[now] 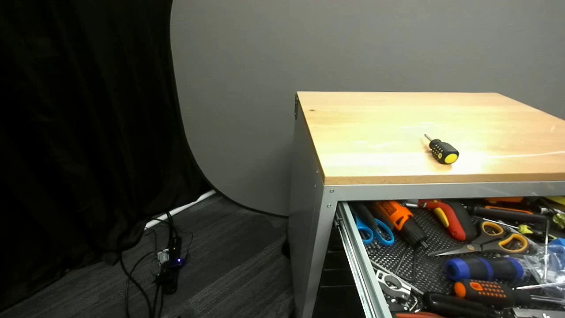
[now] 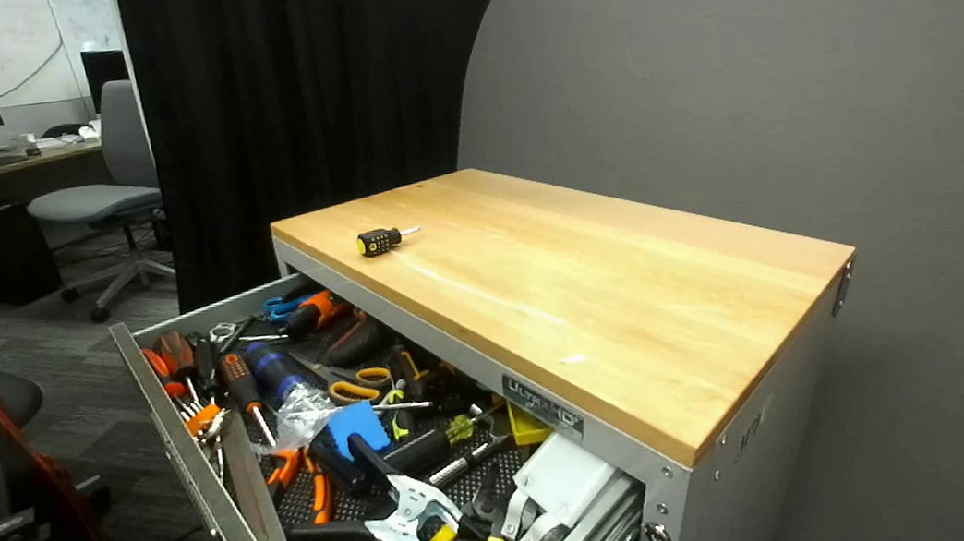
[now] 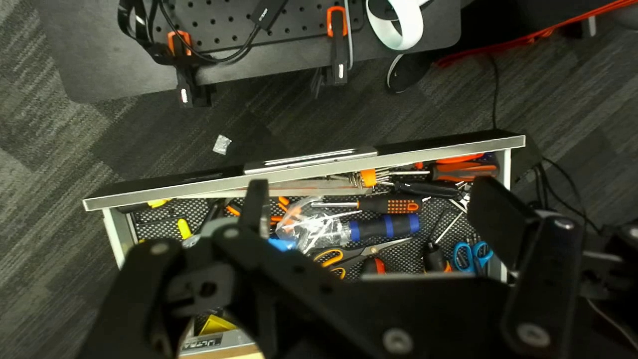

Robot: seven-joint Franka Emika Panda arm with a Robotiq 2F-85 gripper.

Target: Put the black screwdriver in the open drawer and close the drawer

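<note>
The black screwdriver lies on its side on the wooden cabinet top. It shows in both exterior views [image 1: 442, 151] [image 2: 380, 241], with its yellow end toward the drawer side. In the wrist view it is hidden or out of view. The open drawer is pulled far out below the cabinet top and full of tools. Its side rail shows in an exterior view [image 1: 363, 265], its front in another view [image 2: 195, 480], and its front rim in the wrist view [image 3: 309, 172]. My gripper [image 3: 376, 199] is open and empty above the drawer. It is outside both exterior views.
The wooden top [image 2: 597, 293] overhangs the drawer's back. Scissors [image 1: 490, 240], a blue-banded handle [image 1: 484, 268] and a clamp [image 2: 416, 512] lie among the drawer's tools. A black table [image 3: 124, 65] with orange clamps faces the drawer. A grey panel [image 1: 242, 88] stands behind the cabinet.
</note>
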